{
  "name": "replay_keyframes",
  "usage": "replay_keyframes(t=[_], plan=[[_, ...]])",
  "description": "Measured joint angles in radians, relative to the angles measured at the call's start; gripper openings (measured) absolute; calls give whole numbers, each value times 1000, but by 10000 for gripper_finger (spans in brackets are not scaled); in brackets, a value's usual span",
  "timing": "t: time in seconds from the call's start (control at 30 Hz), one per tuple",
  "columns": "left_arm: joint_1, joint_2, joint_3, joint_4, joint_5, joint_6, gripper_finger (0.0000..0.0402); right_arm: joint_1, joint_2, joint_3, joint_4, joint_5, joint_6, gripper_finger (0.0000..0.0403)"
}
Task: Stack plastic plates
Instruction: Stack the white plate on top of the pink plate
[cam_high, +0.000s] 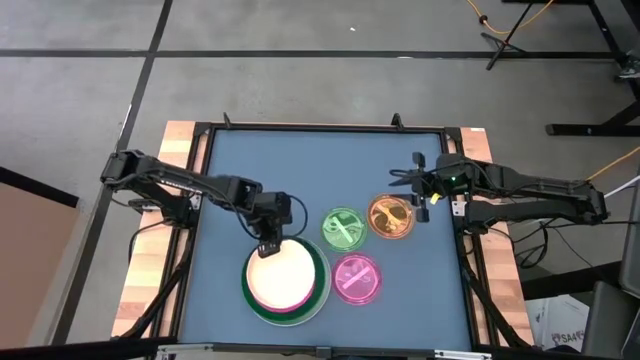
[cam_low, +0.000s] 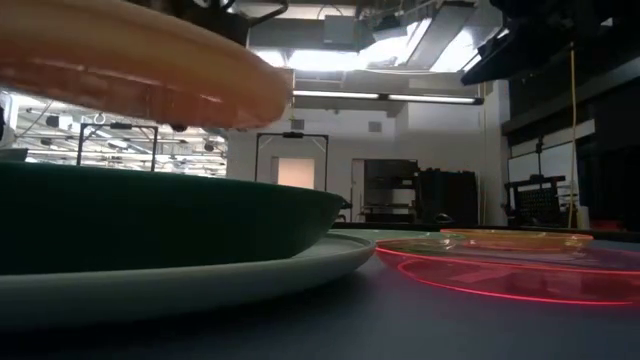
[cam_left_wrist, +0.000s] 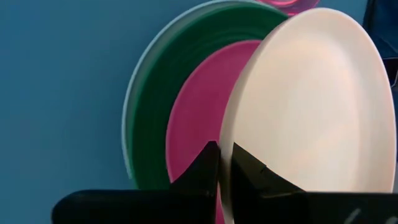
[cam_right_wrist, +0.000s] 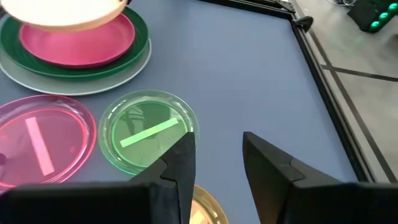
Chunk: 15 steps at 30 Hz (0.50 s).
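Seven plates are sitting on your blue tabletop (cam_high: 300, 170), four of them gathered near the front edge, left of centre. You are looking at a stack there: the large white plate (cam_right_wrist: 93, 84) is lying at the bottom, the dark green plate (cam_left_wrist: 155, 124) is resting in it, and the medium pink plate (cam_left_wrist: 199, 118) is lying inside the green one. Your left gripper (cam_left_wrist: 224, 163) is pinching the rim of the cream plate (cam_high: 283, 274) on its far side, fingers closed tight on it, and is holding it tilted just over the pink one (whether its lower edge is touching the stack is hard to tell from these views).

Three small translucent plates are lying flat to the right of the stack, close to each other in a loose triangle. The small green plate (cam_high: 343, 228) is sitting nearest the tabletop's centre, the small orange plate (cam_high: 391, 217) is lying just to its right, and the small pink plate (cam_high: 357, 278) is sitting nearer the front edge.

Your right gripper (cam_right_wrist: 214, 158) is hovering over the far-right edge of the orange plate, toward the right edge of the tabletop, with its fingers standing apart and nothing between them.
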Motion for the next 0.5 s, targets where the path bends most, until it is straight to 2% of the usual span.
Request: replay_keyframes(t=[0.2, 0.5], plan=[[-9, 0, -97, 155, -11, -1, 11, 0, 0, 0, 0, 44, 0, 124], [-9, 0, -192, 262, -22, -2, 11, 0, 0, 0, 0, 43, 0, 124]])
